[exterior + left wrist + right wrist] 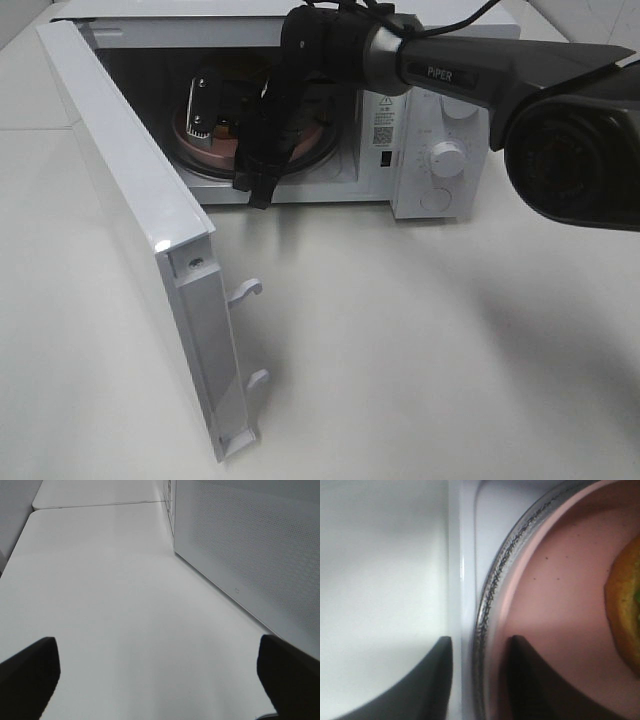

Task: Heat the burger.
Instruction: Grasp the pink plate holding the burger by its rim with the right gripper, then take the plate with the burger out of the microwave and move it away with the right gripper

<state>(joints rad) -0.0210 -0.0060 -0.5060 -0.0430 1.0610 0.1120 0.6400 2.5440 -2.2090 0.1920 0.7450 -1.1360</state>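
The black right arm (pixel 470 70) reaches forward with its black two-fingered right gripper (pixel 480 680) pointed downward, jaws narrowed to a slim gap, while the black left gripper (pixel 160 680) stands spread wide.

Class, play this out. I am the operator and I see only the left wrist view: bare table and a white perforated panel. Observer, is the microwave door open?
Observer: Yes, the door stands wide open, toward the left of the high view.
Operator: Where is the burger?
Observer: The burger is inside the microwave, on a pink plate that lies on the glass tray.
Operator: And the right gripper?
Observer: The right gripper is inside too, its jaws astride the plate's rim. I cannot tell whether they clamp it.
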